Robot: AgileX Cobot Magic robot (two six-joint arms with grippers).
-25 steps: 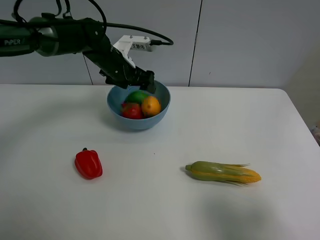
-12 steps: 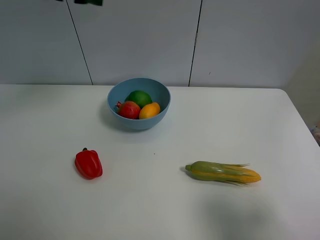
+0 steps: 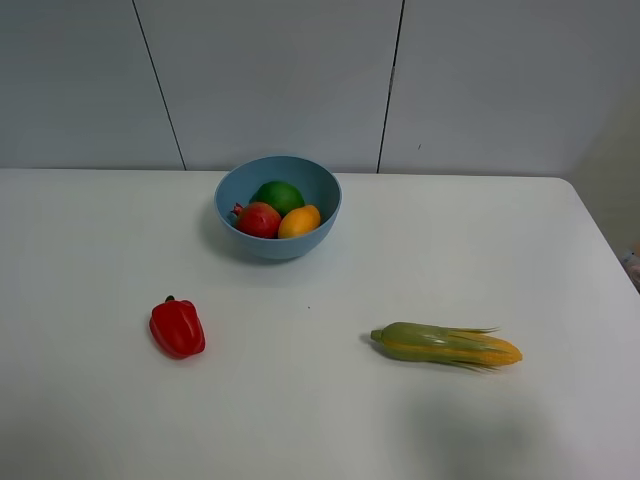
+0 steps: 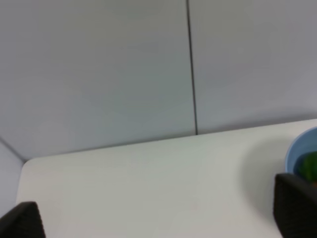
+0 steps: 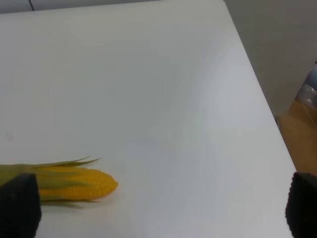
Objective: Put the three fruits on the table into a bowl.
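Observation:
The light-blue bowl [image 3: 270,246] stands at the back middle of the white table [image 3: 400,260]. Inside it lie the red pomegranate [image 3: 258,219], the green lime [image 3: 278,196] and the orange-yellow mango [image 3: 300,221], touching each other. Neither arm shows in the exterior view. In the left wrist view my left gripper [image 4: 158,218] is open and empty, high above the table, with the bowl's rim [image 4: 299,153] and the lime [image 4: 311,166] by one fingertip. In the right wrist view my right gripper [image 5: 161,208] is open and empty above the table's right side.
A red bell pepper [image 3: 177,328] lies at the front left of the table. A partly husked corn cob [image 3: 445,344] lies at the front right and also shows in the right wrist view [image 5: 64,181]. The table's right edge [image 5: 257,94] is near it.
My left arm, which reached over the bowl a second ago, has pulled up and out of the exterior view. The fruits have settled slightly in the bowl.

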